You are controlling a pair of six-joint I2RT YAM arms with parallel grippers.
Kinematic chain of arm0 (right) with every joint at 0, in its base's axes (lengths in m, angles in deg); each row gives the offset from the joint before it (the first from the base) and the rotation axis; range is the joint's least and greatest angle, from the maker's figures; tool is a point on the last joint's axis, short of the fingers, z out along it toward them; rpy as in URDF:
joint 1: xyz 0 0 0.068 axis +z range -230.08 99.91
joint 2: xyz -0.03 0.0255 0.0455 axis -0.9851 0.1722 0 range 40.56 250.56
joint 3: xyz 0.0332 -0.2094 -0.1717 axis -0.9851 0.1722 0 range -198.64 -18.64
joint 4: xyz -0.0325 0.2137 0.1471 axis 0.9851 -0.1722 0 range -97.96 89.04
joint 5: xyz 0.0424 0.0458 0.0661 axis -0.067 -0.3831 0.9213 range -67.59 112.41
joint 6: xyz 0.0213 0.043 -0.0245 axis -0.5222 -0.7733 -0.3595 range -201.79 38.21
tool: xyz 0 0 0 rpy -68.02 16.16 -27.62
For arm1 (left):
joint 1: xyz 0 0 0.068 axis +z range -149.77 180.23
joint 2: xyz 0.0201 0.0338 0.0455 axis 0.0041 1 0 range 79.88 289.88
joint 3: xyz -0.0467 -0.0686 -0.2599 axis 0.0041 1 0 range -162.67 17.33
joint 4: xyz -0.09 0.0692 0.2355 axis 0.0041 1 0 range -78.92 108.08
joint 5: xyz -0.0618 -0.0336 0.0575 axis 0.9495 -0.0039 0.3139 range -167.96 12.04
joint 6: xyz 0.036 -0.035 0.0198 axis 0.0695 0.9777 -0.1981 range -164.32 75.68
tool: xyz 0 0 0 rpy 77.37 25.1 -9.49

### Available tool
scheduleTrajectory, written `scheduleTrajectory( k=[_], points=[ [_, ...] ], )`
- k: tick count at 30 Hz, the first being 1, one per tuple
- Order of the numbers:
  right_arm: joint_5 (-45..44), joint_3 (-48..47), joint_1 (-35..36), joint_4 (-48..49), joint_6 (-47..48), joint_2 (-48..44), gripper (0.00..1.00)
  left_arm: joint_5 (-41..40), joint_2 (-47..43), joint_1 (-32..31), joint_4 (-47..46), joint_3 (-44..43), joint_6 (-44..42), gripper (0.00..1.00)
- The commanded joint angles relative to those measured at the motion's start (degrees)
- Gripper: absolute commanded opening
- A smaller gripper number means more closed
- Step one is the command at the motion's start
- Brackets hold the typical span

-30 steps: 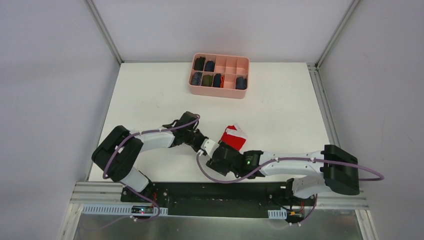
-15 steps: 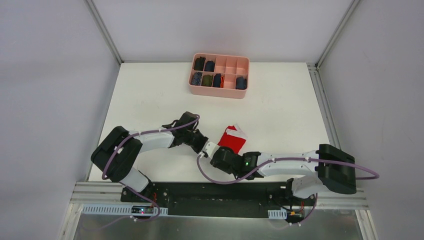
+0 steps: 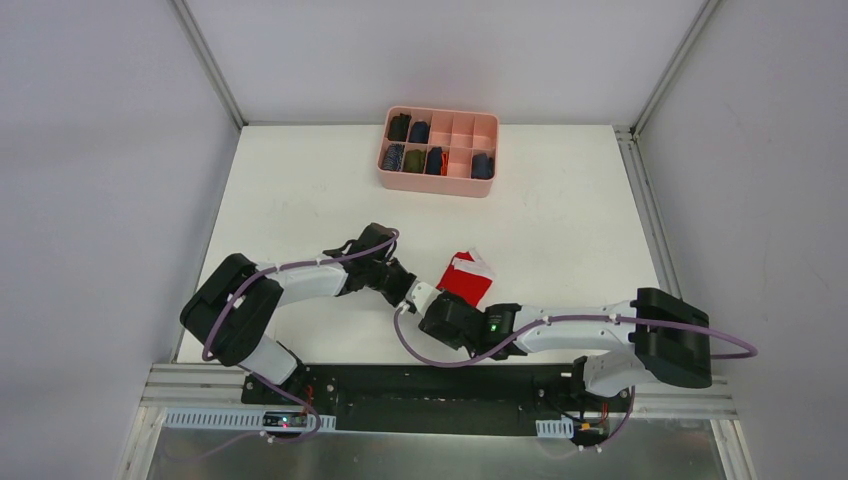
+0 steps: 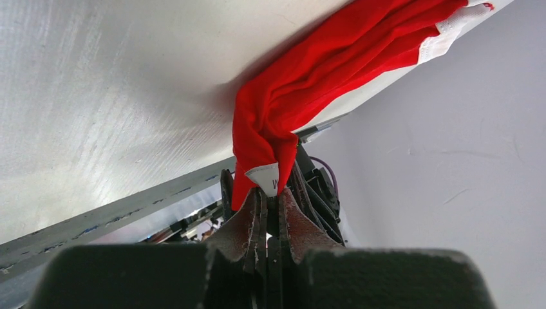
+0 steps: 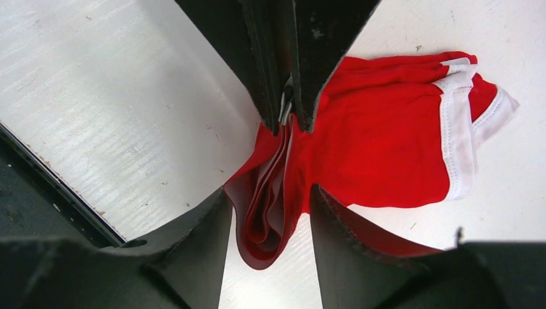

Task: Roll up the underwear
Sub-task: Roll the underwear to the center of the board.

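The bright red, white-banded soft cloth underwear [image 3: 468,279] is spread on the white tabletop [image 3: 300,200]; one corner is clamped in the fully closed left gripper [image 4: 271,193]; its folded edge is straddled by the half-parted right gripper [image 5: 270,206], grip undeterminable.

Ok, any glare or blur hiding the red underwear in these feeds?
Top external: evenly lit, sharp, though the right arm hides part of the underwear. Left wrist: tilted, left claw close and dim, cloth clear. Right wrist: streaky sheen on the table, cloth sharp, right claw dark.
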Motion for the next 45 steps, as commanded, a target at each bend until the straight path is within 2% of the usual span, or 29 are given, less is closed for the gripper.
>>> scheduleTrajectory(
  k=[1,4,19,25,30,37,39,41,43,45],
  points=[
    [-0.64,-0.98,0.04,1.29,-0.82,0.45,0.49,0.26,-2.18,0.38,1.71,0.75,-0.1,0.0],
    [-1.01,-1.22,-0.06,1.85,-1.15,0.53,0.46,0.4,-2.23,0.38,1.71,0.76,-0.1,0.0],
    [-1.46,-2.6,-0.7,2.84,-2.11,1.02,0.48,1.33,-1.86,0.38,1.71,0.58,-0.53,0.0],
    [-2.19,-2.93,-0.96,3.22,-3.04,0.63,0.29,1.54,-1.7,0.38,1.71,0.58,-0.69,0.0],
    [-2.21,-2.75,-1.48,3.19,-3.56,0.4,0.0,1.54,-1.79,0.38,1.71,0.67,-0.71,0.0],
    [4.17,-1.78,-4.7,2.94,-6.77,-1.54,0.0,-0.78,-4.03,0.61,2.27,1.48,-0.61,0.0],
    [7.56,-1.55,-6.28,2.58,-7.77,-1.83,0.0,-2.13,-5.72,1.02,3.76,2.01,-0.69,0.21],
    [10.76,-1.4,-8.03,2.28,-9.07,-1.96,0.0,-3.78,-7.94,1.61,5.71,2.16,-1.37,0.37],
    [14.19,-1.24,-9.75,2.23,-10.31,-2.07,0.0,-5.49,-10.37,2.14,8.31,1.96,-2.24,0.45],
    [17.73,-1.17,-11.52,2.11,-11.37,-1.81,0.0,-7.03,-12.31,2.5,10.07,2.03,-2.67,0.46]
  ],
)
